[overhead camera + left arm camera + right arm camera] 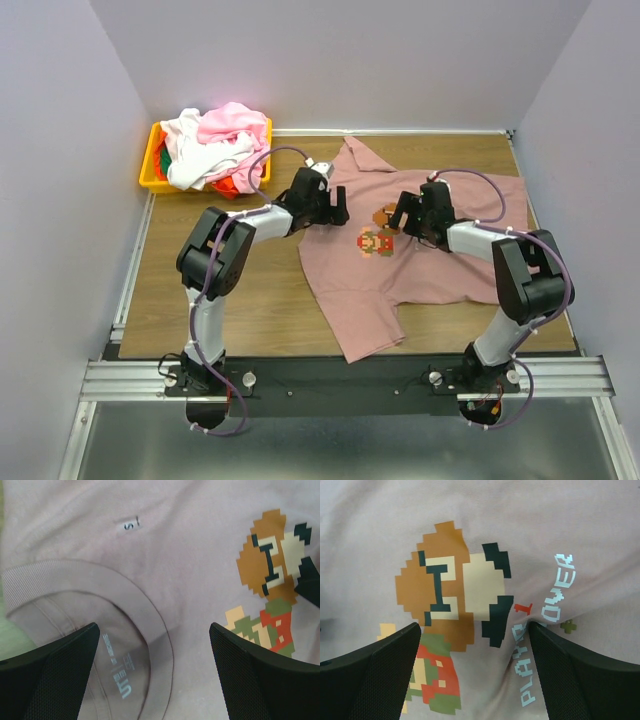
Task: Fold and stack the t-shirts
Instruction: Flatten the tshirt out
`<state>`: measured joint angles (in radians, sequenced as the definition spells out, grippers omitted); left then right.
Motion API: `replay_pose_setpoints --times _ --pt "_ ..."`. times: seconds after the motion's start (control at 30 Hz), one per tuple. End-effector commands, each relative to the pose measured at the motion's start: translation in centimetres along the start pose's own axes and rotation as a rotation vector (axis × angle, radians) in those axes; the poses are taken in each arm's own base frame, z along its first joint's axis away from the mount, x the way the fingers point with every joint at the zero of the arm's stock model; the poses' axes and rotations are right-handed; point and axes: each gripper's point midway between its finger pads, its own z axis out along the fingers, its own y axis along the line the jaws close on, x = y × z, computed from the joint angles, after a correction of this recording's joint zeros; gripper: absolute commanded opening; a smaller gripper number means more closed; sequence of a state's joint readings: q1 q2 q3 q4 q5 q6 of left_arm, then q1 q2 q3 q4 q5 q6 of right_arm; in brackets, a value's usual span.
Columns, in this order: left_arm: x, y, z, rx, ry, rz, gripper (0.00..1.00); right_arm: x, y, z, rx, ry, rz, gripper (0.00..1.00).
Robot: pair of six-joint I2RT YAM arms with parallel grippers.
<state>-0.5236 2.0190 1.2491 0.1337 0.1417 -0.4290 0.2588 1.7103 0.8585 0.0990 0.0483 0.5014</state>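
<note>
A lab test cell: plain walls (60, 120) enclose a wooden table (190, 310) edged by aluminium rails (130, 378).

A wooden surface (270, 312) is being shared by a spread mauve-pink t-shirt (440, 275) and a yellow bin (151, 168), far left.

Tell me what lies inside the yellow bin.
A heap fills the yellow bin: light pink t-shirt on top, white t-shirt beside it, red-orange cloth and green cloth peeking out. Anything deeper is covered.
</note>
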Motion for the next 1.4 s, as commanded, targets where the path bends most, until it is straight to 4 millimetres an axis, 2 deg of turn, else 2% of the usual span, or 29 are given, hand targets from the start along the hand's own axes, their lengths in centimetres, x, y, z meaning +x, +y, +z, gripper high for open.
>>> replay_pose_setpoints --times 0.0,0.03,0.07,0.2,0.23,0.3,0.4,0.43,0.5,0.53,0.67,0.73,0.77,0.8,0.83,0.9,0.97,1.0,1.1,1.27,1.3,1.37 --pt "-1.9 1.6 0.5 -0.035 -0.008 0.015 0.98 6.4 0.0 0.4 0.022 0.206 0.030 0.95" --pt "-2.1 2.4 0.6 -0.052 0.001 0.011 0.98 6.5 0.4 0.4 0.017 0.207 0.025 0.95" --pt "-3.2 2.3 0.7 -0.053 -0.017 0.016 0.98 6.5 0.8 0.4 0.012 0.206 0.026 0.95" --pt "-5.1 3.5 1.3 -0.087 -0.021 0.024 0.98 6.0 2.1 0.3 -0.013 0.193 0.023 0.95" --pt "-4.8 3.7 1.3 -0.095 -0.011 0.022 0.98 5.9 2.2 0.3 -0.015 0.192 0.022 0.95" --pt "-6.3 3.7 1.1 -0.103 -0.033 0.027 0.98 5.2 2.5 -0.1 -0.027 0.173 0.019 0.96" --pt "-7.8 3.1 0.0 -0.108 -0.063 0.035 0.98 3.2 2.3 -1.0 -0.001 0.097 0.009 0.97" --pt "-8.9 2.4 -1.0 -0.105 -0.092 0.041 0.98 2.7 1.9 -1.3 0.025 0.078 0.002 0.98" --pt "-8.9 1.5 -1.9 -0.110 -0.102 0.053 0.98 1.2 1.7 -2.3 0.043 0.033 -0.007 1.00" --pt "-9.8 0.9 -3.2 -0.119 -0.137 0.061 0.98 0.8 1.3 -2.6 0.069 0.020 -0.016 1.00" --pt "-6.7 -0.6 -4.7 -0.125 -0.118 0.081 0.98 -0.8 0.0 -4.2 0.132 -0.036 -0.040 1.00" --pt "-5.7 -2.2 -5.3 -0.086 -0.120 0.080 0.98 -1.3 -1.1 -4.6 0.164 -0.051 -0.035 1.00" --pt "-3.6 -1.9 -5.3 -0.088 -0.077 0.078 0.98 -1.1 -1.6 -4.7 0.175 -0.047 -0.033 1.00" --pt "-3.3 -2.3 -5.4 -0.073 -0.089 0.072 0.98 -1.0 -2.3 -4.6 0.187 -0.043 -0.034 1.00" --pt "-1.9 -3.3 -5.5 -0.031 -0.074 0.061 0.98 -1.0 -3.3 -4.6 0.208 -0.038 -0.021 1.00" --pt "-0.6 -4.3 -5.4 0.031 -0.055 0.050 0.98 -0.7 -4.8 -4.4 0.236 -0.024 -0.004 1.00" --pt "0.3 -4.6 -5.1 0.062 -0.049 0.031 0.98 -0.4 -5.5 -4.3 0.241 -0.009 0.005 1.00" --pt "1.6 -4.2 -4.6 0.060 -0.022 0.025 0.98 0.0 -5.9 -4.1 0.251 0.002 0.007 1.00" --pt "3.2 -3.8 -4.0 0.068 0.009 0.021 0.98 0.4 -7.1 -3.7 0.270 0.026 0.019 1.00" --pt "3.9 -2.4 -3.1 0.063 0.035 0.021 0.98 0.9 -7.2 -2.6 0.256 0.070 0.014 1.00" --pt "3.5 -2.4 -2.9 0.069 0.034 0.020 0.98 0.6 -7.1 -2.3 0.251 0.070 0.014 1.00" --pt "3.5 -1.8 -2.3 0.063 0.046 0.025 0.98 1.2 -7.1 -1.6 0.249 0.098 0.013 1.00"
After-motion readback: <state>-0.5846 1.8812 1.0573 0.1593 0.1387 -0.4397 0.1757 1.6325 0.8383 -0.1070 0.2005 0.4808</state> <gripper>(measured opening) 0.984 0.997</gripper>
